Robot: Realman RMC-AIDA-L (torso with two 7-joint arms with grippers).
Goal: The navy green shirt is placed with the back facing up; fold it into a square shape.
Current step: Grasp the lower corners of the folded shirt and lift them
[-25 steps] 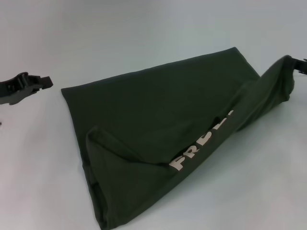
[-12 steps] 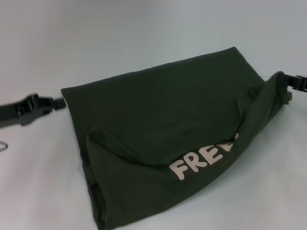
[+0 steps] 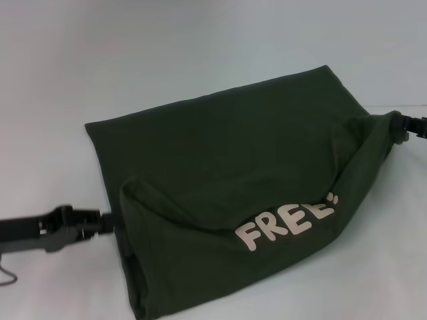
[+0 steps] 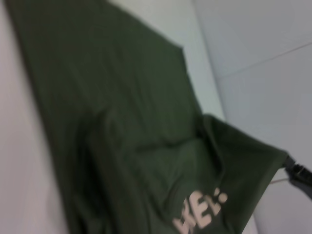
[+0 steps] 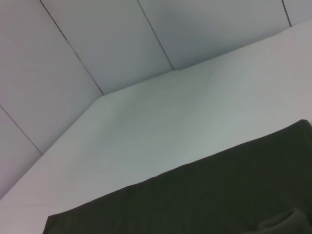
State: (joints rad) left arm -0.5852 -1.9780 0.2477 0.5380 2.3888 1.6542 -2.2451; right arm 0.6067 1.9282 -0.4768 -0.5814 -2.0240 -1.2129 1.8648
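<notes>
shirt (image 3: 227, 193) spreads between your hands: right hand (image 3: 400, 125) pinches its bunched right corner, left hand (image 3: 100, 222) hovers above its near-left edge, not gripping it.

The left gripper (image 3: 101, 222) is a black, blocky assembly of dark angular segments, with a short stubby tip in front and a thicker dark arm link behind it; below that link, a thin dark wire loops out. The right gripper (image 3: 401, 127) shows only as a small black piece with a narrow ridged bar behind it, seen in the left wrist view (image 4: 295, 171) as a dark jointed block.
</notes>
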